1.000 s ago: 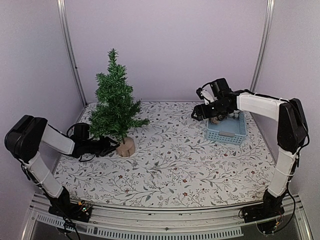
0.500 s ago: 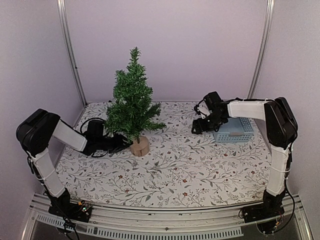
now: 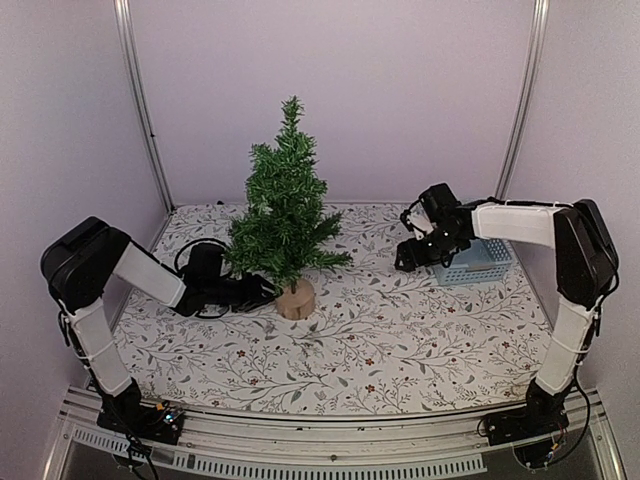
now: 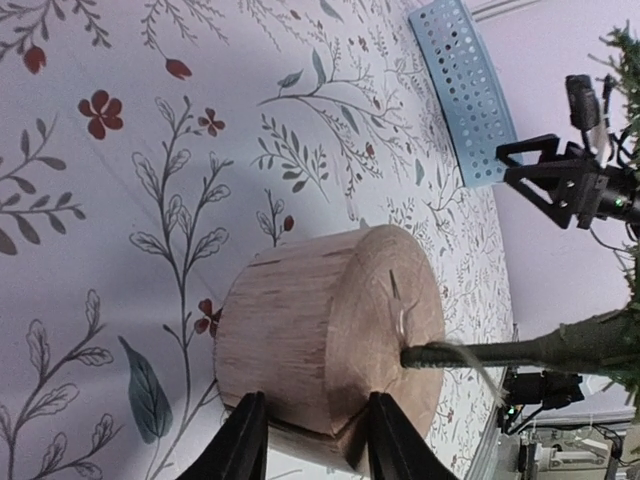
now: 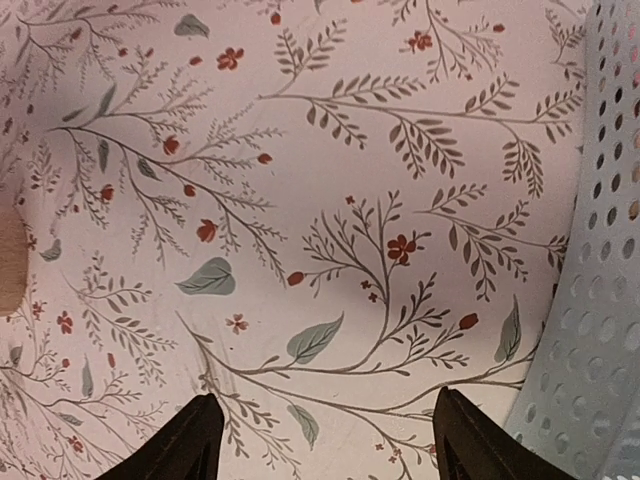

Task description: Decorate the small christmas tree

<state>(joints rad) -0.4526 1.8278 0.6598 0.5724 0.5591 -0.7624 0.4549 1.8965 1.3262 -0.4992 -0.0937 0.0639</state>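
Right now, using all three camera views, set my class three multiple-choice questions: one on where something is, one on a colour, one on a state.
1. Where does the blue basket sit relative to the small christmas tree?
A. On the right arm's side of it
B. On the left arm's side of it
C. Directly under it

2. What colour is the tree's stump base?
A. Red
B. Black
C. Pale wood

3. What is the left gripper doing?
A. Hanging open in the air
B. Closed on the stump base
C. Resting in the basket

Answers: 1 A, the overhead view shows the basket to the right of the tree. 2 C, the left wrist view shows bare wood grain. 3 B, its fingers press on both sides of the stump.
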